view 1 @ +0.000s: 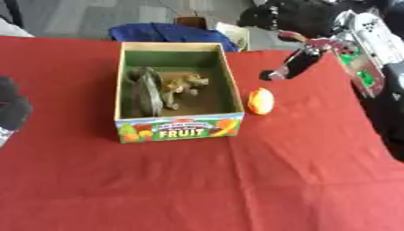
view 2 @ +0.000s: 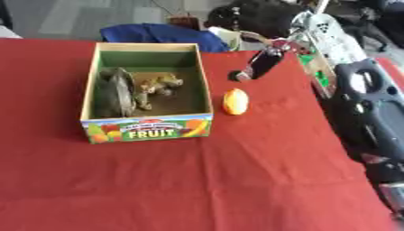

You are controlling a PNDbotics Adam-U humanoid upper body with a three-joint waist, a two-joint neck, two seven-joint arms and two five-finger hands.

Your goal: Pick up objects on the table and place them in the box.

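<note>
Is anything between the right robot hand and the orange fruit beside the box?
Nothing visible. The right robot hand hangs just behind the orange fruit, with only bare red tablecloth between them. The box stands immediately left of the fruit; only its side wall separates them.

Count: one open cardboard box (view 1: 178, 127) with a green interior and a colourful "FRUIT" label on its front. Two items inside it: one dark grey-green rounded object (view 1: 146, 92), one tan-brown lumpy object (view 1: 184, 84). One orange-yellow oval fruit-like object (view 1: 261, 100) on the red tablecloth (view 1: 197, 189). Two robot hands: right hand (view 1: 290, 67), left hand (view 1: 12, 108).
</note>
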